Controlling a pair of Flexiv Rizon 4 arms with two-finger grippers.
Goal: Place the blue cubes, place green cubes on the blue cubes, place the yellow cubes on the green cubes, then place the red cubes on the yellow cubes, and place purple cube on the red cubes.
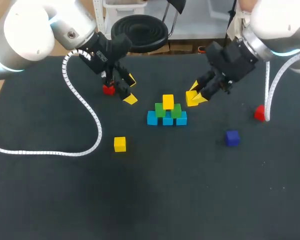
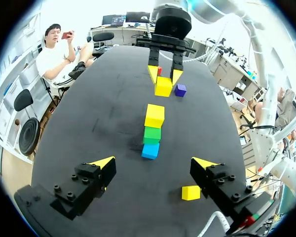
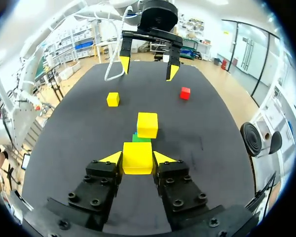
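Two fingers (image 3: pixel 112 158) of right gripper (image 3: pixel 137 159) pinch yellow cube (image 3: pixel 137 152), held just beside stack (image 1: pixel 167 112): three blue cubes (image 1: pixel 152 118), two green cubes (image 1: pixel 160 110), one yellow on top. My left gripper (image 2: pixel 154 163) is wide open and holds nothing. Red cube (image 1: pixel 108 89) close by it, possibly touching, can't tell. Spare yellow cube (image 1: pixel 120 144), purple cube (image 1: pixel 232 138) and second red cube (image 1: pixel 259 113) loose on table (image 1: pixel 50 200).

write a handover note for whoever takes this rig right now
Left pincer open, empty, beside one red cube. Right pincer shut on a yellow cube.
Done: three blue cubes in a row, two green cubes on them, a second yellow cube on top.
Left: held cube, loose yellow cube, that red cube, second red cube, purple cube.
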